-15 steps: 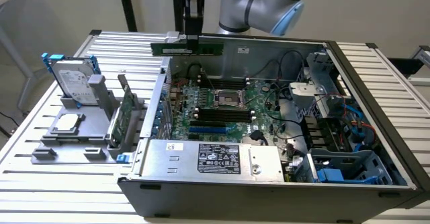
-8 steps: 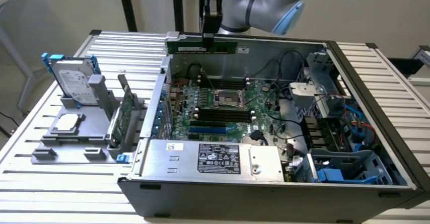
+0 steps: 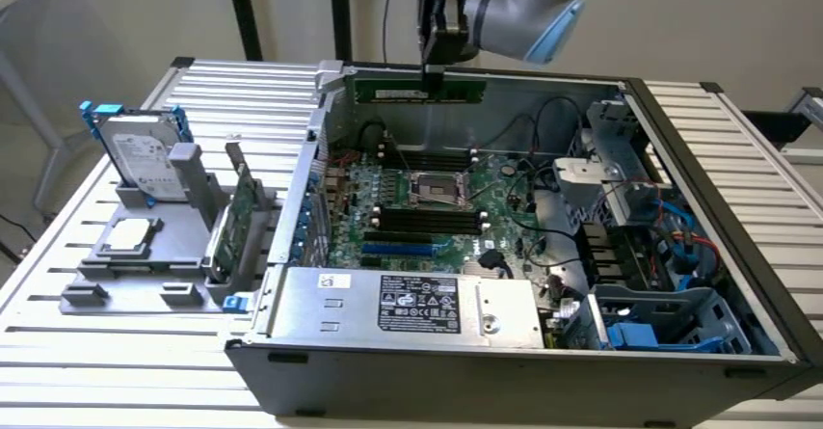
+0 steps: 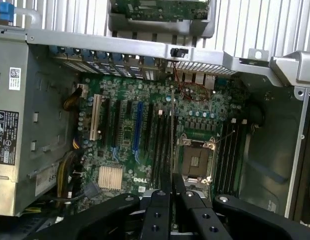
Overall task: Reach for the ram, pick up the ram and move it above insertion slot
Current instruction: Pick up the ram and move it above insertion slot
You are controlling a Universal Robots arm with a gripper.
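Now ram [image 3: 421, 91] clamped edge-on between jaws, above motherboard [image 3: 425, 207].

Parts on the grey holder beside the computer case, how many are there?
3: a hard drive stands upright at the far end, a square silvery part lies flat in front, a green card stands on edge beside the case. More may be hidden.

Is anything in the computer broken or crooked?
Nothing looks broken or spilled. The one odd sight is the ram: it hangs level in the air, pinched in the gripper above the open computer case, not plugged into the motherboard.
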